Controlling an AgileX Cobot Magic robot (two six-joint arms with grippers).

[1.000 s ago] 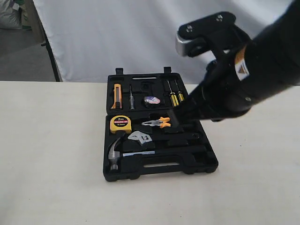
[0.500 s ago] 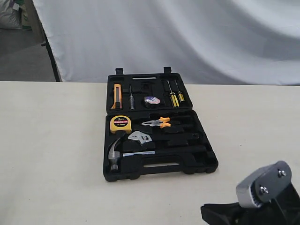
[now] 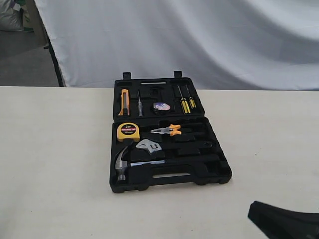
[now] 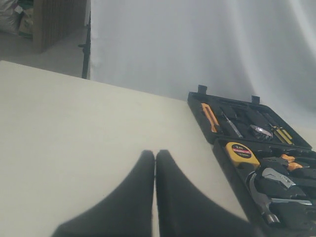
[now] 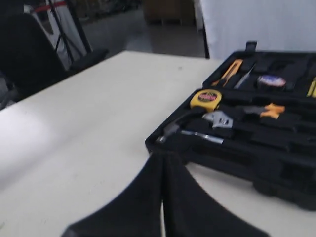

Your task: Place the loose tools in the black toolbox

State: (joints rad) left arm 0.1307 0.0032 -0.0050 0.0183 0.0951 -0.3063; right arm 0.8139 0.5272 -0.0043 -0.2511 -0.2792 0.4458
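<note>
In the black toolbox [image 3: 174, 184], hammer [image 3: 121, 167], wrench [image 3: 148, 146] and tape roll [image 3: 161, 106] lie seated; left gripper [image 4: 155, 154] and right gripper [image 5: 162, 154], both clenched empty, stand clear; loading looks complete, no pick remaining

White backdrop [image 3: 199, 40], cream table [image 3: 50, 149]

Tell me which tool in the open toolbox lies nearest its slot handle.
The claw hammer: its shaft runs right alongside the slot handle, while the adjustable wrench sits one recess farther back.
</note>
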